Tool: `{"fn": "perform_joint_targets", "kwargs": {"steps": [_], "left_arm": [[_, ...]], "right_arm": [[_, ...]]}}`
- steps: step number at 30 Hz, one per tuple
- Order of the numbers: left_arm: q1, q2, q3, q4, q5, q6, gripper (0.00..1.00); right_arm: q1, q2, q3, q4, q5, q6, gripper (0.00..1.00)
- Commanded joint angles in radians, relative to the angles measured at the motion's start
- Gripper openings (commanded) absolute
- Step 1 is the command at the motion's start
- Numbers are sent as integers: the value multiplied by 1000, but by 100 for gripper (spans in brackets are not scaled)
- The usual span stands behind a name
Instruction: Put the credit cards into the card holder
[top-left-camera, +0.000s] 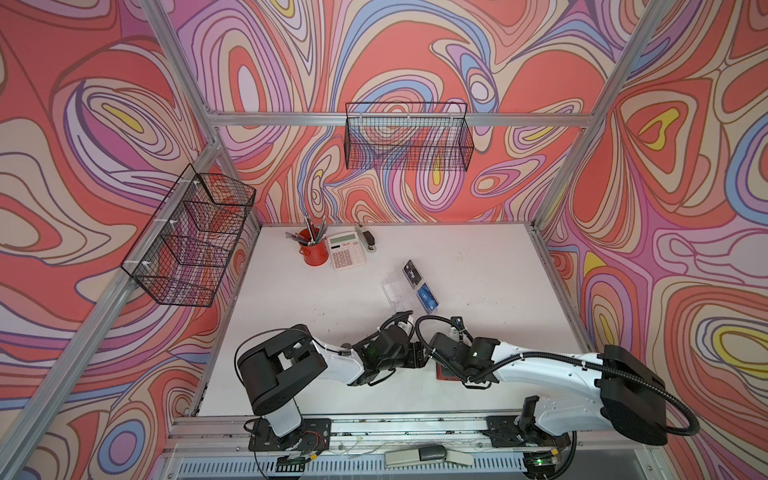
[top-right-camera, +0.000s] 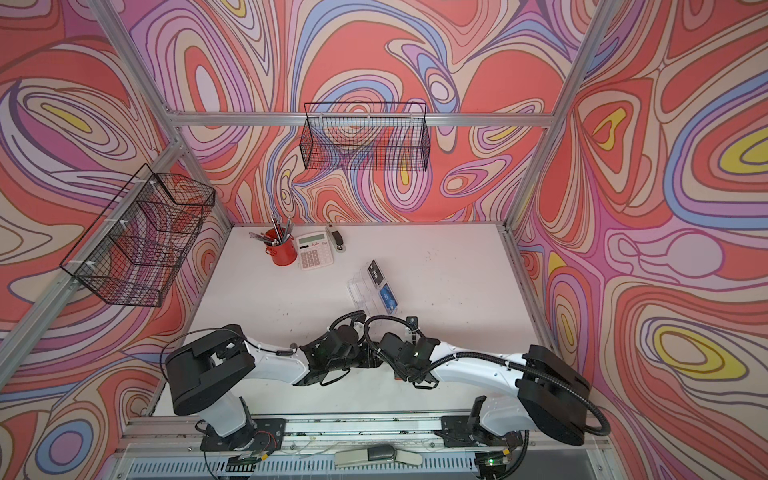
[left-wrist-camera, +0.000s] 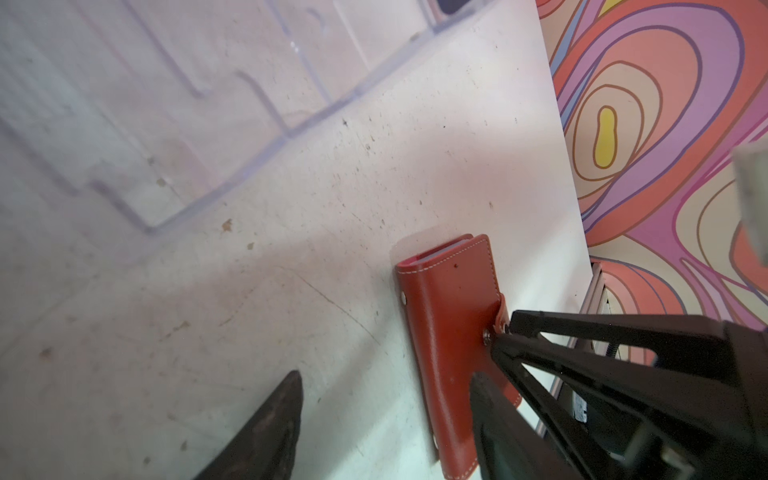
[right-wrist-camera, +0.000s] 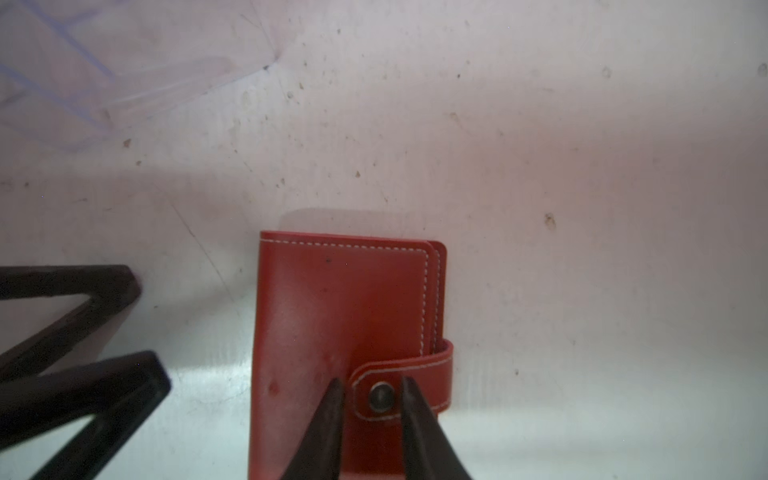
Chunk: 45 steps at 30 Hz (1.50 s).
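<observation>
Both top views high, looking down over my whole surface (top-left-camera: 478, 266); wrist views close, sharing the card holder (left-wrist-camera: 449, 332).

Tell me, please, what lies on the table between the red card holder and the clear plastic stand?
Nothing: in the left wrist view, only bare, stained table separates the card holder from the clear stand.

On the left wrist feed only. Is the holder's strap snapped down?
Observer: Looks so. The right wrist view shows the strap lying flat over the closed holder, and the snap looks fastened.
Operator: Right fingers?
Observer: The right fingers sit either side of the snap with a small gap between them. I cannot tell whether they grip the strap.
Operator: Cards?
Observer: In a top view, a black card and a blue card sit in the clear stand.
</observation>
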Motion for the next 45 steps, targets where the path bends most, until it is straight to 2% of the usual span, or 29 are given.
{"fn": "perform_joint_targets", "kwargs": {"steps": [1, 5, 9, 18, 21, 27, 29, 32, 35, 45], "left_arm": [[0, 24, 18, -57, 13, 25, 66], [0, 21, 25, -71, 19, 34, 65], [-1, 17, 26, -81, 18, 37, 65], [0, 13, 26, -89, 23, 37, 65], [-1, 15, 29, -91, 28, 36, 65], [-2, 13, 35, -98, 26, 37, 65], [0, 13, 38, -102, 27, 37, 65], [-1, 15, 41, -104, 33, 39, 65], [0, 15, 43, -106, 36, 39, 65], [-7, 25, 52, -111, 52, 42, 65]], "right_arm": [[6, 3, 22, -28, 35, 7, 17], [6, 15, 28, -51, 49, 17, 13], [6, 23, 28, -40, 37, 5, 21], [5, 28, 22, -72, 49, 22, 21], [6, 11, 11, -83, 45, 25, 26], [6, -43, -21, -105, 52, 46, 26], [6, -57, -25, -111, 57, 47, 23], [6, -62, -23, -114, 60, 47, 9], [6, -45, -15, -112, 61, 43, 1], [5, -23, -1, -93, 55, 30, 0]]}}
